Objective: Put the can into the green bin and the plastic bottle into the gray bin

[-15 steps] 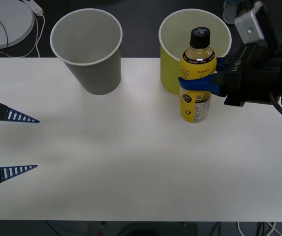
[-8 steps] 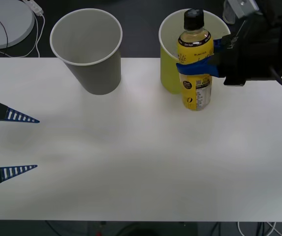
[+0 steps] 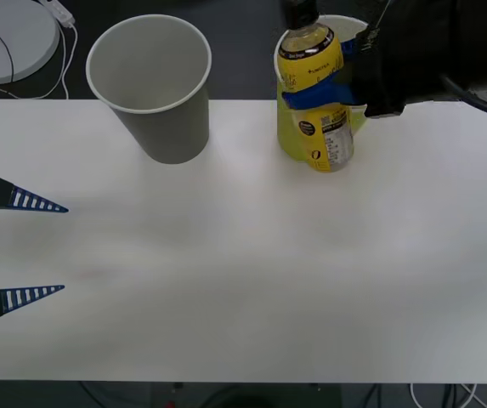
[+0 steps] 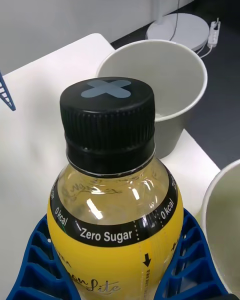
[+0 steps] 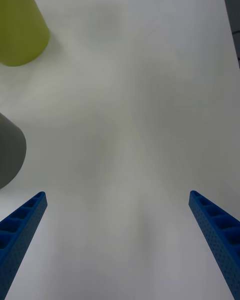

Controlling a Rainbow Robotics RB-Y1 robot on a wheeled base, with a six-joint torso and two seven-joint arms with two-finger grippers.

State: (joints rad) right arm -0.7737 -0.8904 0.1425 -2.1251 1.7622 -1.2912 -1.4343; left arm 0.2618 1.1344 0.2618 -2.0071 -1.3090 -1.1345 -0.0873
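At one o'clock on your table, your right gripper (image 3: 324,83) clamps the plastic bottle (image 3: 314,89), lifted before the green bin (image 3: 290,136). Gray bin (image 3: 151,85) at eleven. Left gripper (image 3: 35,249) gapes empty at nine.

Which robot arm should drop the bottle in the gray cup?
The right: its gripper already holds the plastic bottle up by the green bin. The left gripper waits open, nearer the gray bin.
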